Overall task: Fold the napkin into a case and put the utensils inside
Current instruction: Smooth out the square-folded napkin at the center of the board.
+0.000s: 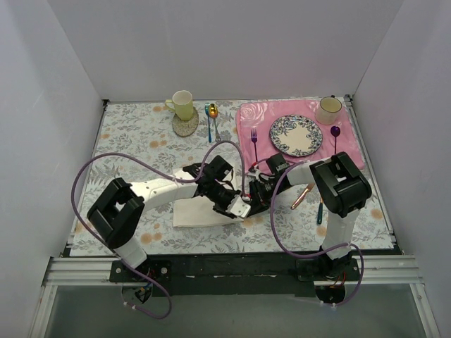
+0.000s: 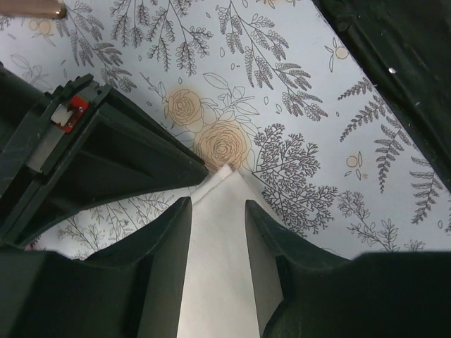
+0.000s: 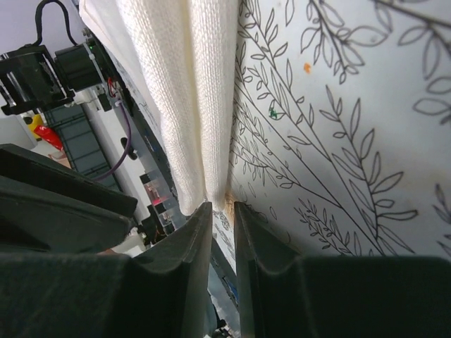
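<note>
The cream-white napkin [image 1: 194, 213] lies folded on the floral cloth in front of the left arm. My left gripper [image 1: 238, 209] is at its right corner. In the left wrist view the open left gripper [image 2: 217, 204] has its fingers either side of the napkin [image 2: 215, 282], whose pointed corner pokes out ahead. My right gripper [image 1: 249, 205] meets it from the right. Its jaws [image 3: 222, 205] stand a narrow gap apart at the end of the napkin's folded edge [image 3: 190, 84], with no cloth seen between them. The copper knife [image 1: 303, 195] and teal-handled spoon [image 1: 320, 210] lie to the right.
A pink placemat [image 1: 248, 116] at the back right carries a patterned plate [image 1: 296, 135], a purple fork [image 1: 254, 144], a purple spoon [image 1: 335, 137] and a mug [image 1: 328, 109]. A yellow cup [image 1: 183, 104] on a coaster and a blue-handled spoon [image 1: 208, 121] sit at the back.
</note>
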{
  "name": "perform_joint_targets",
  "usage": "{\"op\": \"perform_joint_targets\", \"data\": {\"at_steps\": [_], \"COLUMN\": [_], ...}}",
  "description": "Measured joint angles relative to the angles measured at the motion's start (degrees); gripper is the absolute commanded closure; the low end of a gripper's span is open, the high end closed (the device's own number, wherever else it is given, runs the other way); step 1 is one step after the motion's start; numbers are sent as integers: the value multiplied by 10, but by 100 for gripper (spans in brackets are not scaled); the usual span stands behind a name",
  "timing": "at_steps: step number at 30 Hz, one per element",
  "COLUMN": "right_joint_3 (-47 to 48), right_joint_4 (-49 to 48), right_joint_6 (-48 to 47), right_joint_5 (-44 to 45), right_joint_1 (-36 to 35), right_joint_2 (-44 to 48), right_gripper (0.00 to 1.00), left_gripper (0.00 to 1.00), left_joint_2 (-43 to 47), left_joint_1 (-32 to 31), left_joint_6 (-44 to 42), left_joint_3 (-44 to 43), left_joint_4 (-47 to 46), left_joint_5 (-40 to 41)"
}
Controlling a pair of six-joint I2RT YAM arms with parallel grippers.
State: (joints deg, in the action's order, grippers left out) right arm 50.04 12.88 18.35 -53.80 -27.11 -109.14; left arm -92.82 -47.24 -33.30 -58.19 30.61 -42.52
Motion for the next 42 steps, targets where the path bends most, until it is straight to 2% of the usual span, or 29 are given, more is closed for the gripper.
{"op": "perform_joint_targets", "data": {"at_steps": [11,25,29,33,42], "right_joint_3": [0,6,8,8,9], "right_joint_4": [-9,-11,-11,-12,-15], "right_joint_6": [12,10,10,10,10], "right_joint_5": [-12,-21,-23,-23,-26], "right_joint_1": [0,0,0,0,0], "right_joint_2": [-16,-29,-31,-31,-34], "right_gripper": [85,89,89,89,89], "left_gripper": [66,65,73,85,98], "left_joint_2": [-57,-75,-89,-101,-101], "left_joint_1": [-29,-43,-43,-43,-43], "left_joint_6": [-99,-106,-106,-105,-95], "left_joint_3": [-43,-52,-60,-61,-80], "left_joint_4": [70,71,71,69,70], "left_joint_5": [15,32,36,40,36]}}
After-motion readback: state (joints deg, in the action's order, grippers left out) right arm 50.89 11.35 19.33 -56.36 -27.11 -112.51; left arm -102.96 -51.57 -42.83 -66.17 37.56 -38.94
